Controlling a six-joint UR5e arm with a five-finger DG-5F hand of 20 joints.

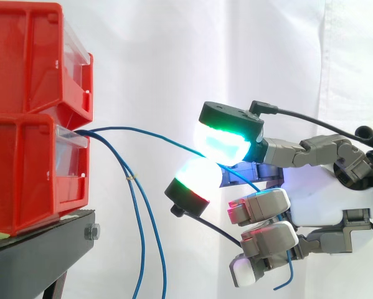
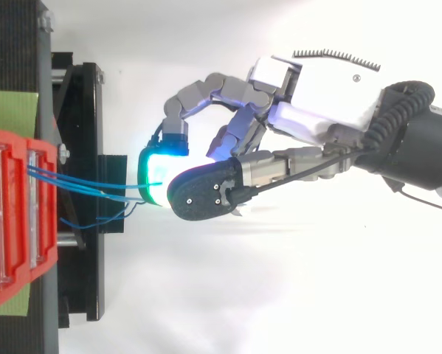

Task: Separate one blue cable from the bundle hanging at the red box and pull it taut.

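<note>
- Two red bins (image 1: 24, 168) sit stacked at the left edge of the side view, on a black stand (image 1: 37, 255) in the lower left corner. A white curtain (image 1: 161, 50) hangs behind them.
- One blue cable (image 1: 149, 132) leaves the gap between the bins and runs right in a shallow arc towards the middle of the frame.
- My hand (image 1: 335, 193) reaches in from the right edge and pinches that blue cable between two glowing fingertips (image 1: 222, 144), one above the strand and one below it.
- Past the pinch, the blue cable slants down through my curled fingers, and its loose end (image 1: 281, 286) curls at the bottom of the frame.
- Two other cables (image 1: 141, 249) drop from the same gap, pass just beside the stand and hang apart from my hand.
- From above, my hand (image 2: 331, 96) lies across the upper right, its lit fingertips at centre left meeting the blue strands coming from the bins at the left edge.
</note>
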